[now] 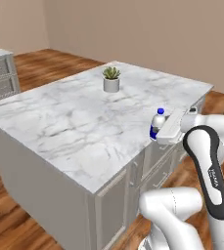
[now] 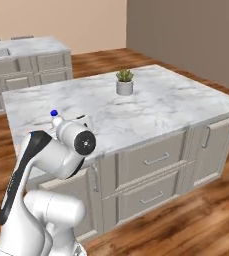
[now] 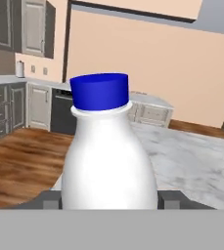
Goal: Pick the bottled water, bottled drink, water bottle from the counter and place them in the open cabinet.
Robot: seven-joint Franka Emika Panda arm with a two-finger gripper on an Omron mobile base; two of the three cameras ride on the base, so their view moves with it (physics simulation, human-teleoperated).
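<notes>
My gripper (image 1: 163,131) sits at the near right edge of the counter (image 1: 84,122), a white marble island top with grey veins, and it is level with a small bottle (image 1: 157,124). In the left base view this bottle is held upright in my gripper, off the marble, near the edge, whitish, with a blue cap and a blue band low on its body, and my white hand covers its right side. In the right base view my wrist hides most of it, so that only the blue cap and pale shoulder (image 2: 56,118) rise above the joint, at the near left part of the counter. In the hand view the bottle (image 3: 108,161) is very near and dead centre, a white rounded body under a blue cap, with one of my dark fingertips (image 3: 49,201) low on each side of it. My jaws stand partly open around the body, and the pads hold it. Farther along the counter, well apart from the bottle, a small potted succulent (image 1: 111,79) stands in a pale pot.
</notes>
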